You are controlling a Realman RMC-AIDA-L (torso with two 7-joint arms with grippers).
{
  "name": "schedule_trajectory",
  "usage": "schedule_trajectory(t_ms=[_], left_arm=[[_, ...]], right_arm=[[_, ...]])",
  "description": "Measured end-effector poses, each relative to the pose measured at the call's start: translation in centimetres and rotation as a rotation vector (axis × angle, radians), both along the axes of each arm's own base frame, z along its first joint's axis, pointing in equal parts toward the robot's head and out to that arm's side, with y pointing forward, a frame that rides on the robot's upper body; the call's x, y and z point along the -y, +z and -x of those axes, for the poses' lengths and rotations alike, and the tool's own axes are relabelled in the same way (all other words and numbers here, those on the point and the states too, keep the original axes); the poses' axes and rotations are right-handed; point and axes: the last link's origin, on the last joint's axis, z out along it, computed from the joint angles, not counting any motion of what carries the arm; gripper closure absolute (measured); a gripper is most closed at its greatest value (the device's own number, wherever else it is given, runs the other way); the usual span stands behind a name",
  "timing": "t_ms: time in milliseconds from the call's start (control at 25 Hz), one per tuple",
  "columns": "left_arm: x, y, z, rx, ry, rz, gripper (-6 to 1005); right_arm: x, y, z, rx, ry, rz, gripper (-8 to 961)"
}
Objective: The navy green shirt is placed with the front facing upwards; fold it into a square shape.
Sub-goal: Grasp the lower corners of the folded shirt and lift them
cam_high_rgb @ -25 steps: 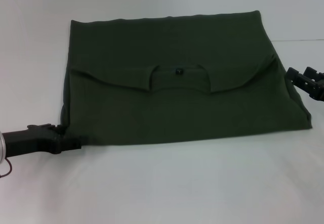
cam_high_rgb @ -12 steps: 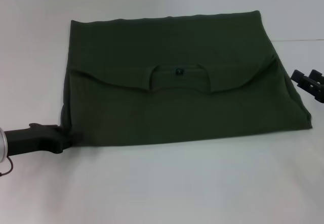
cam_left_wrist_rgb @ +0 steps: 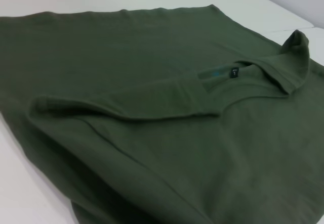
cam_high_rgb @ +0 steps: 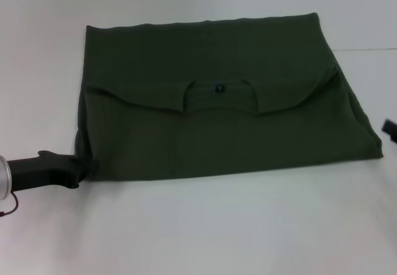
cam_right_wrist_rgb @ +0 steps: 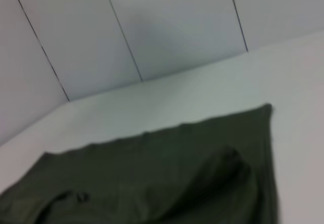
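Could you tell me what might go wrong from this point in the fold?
The left gripper sits at the near left corner of the navy green shirt; if it snags the edge while moving, it could drag the layers askew. The folded-in sleeves lie loose on top and could flip open. The right gripper is barely in view at the right edge, so it cannot steady that side.

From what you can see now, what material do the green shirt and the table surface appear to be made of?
The navy green shirt looks like soft matte knit fabric, probably cotton: it lies limp, creases, and shows thick rolled fold edges. The table looks like a smooth white hard surface with a faint sheen, perhaps laminate or painted board; the exact material cannot be told.
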Motion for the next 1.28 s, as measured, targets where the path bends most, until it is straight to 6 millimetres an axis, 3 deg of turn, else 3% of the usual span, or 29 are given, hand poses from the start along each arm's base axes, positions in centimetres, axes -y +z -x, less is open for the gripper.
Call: schedule_trajectory(t_ms=[160,280,960,1280], left_arm=[[0.0,-0.1,0.0,0.001,0.001,-0.002,957],[0.0,-0.2,0.0,0.002,0.003,-0.006,957],[-0.3,0.0,-0.3,0.016,0.001,-0.031,957],[-0.4,0.0,-0.4,0.016,-0.003,-0.034,957]], right_arm=[[1.8,0.0,-1.3,0.014,-0.036,0.017,230],[1.9,-0.3,-1.3,0.015,-0.039,0.024,230],[-2.2,-2.9,0.3,0.081,-0.067,0.104,229],[-2.8,-3.8,0.4,0.098,-0.093,0.143,251]])
